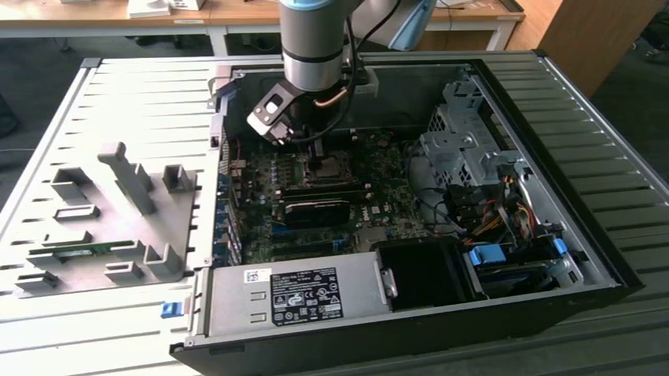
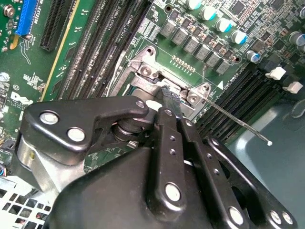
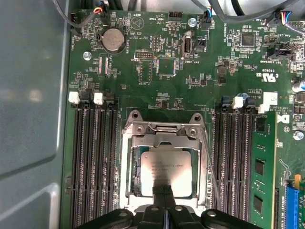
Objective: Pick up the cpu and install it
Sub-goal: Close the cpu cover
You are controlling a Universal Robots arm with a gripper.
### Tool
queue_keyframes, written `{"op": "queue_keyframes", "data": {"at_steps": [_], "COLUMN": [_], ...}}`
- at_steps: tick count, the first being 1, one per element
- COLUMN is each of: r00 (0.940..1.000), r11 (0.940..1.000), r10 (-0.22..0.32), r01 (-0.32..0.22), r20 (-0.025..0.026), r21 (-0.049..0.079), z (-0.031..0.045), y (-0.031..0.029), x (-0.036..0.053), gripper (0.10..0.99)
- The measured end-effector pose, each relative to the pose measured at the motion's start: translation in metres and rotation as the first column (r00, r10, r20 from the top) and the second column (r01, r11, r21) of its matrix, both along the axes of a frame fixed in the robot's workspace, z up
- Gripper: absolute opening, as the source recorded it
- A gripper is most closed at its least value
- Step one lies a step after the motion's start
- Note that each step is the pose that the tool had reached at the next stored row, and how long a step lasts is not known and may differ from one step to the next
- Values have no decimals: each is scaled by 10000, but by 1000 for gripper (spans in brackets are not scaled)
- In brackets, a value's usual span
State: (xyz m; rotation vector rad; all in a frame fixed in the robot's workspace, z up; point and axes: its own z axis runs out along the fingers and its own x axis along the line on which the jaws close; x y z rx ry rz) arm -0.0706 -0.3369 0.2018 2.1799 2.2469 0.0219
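The cpu (image 3: 167,171) lies in its socket (image 3: 127,162) (seated flat) right under the tightly closed hand (image 3: 163,189).

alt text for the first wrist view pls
The silver-topped cpu lies flat in the metal-framed socket on a green motherboard, with the shut gripper over one edge. Black memory slots flank the socket; a green memory stick fills one.
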Motion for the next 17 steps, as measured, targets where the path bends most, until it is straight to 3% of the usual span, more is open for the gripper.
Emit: {"op": "queue_keyframes", "data": {"at_steps": [14,17], "r00": [10000,10000], "r11": [10000,10000], "r10": [1,0], "r01": [-1,0], "r20": [5,2], "r21": [7,6], "z": [-34,15], "y": [1,1], "x": [128,127], "gripper": [106,106]}}
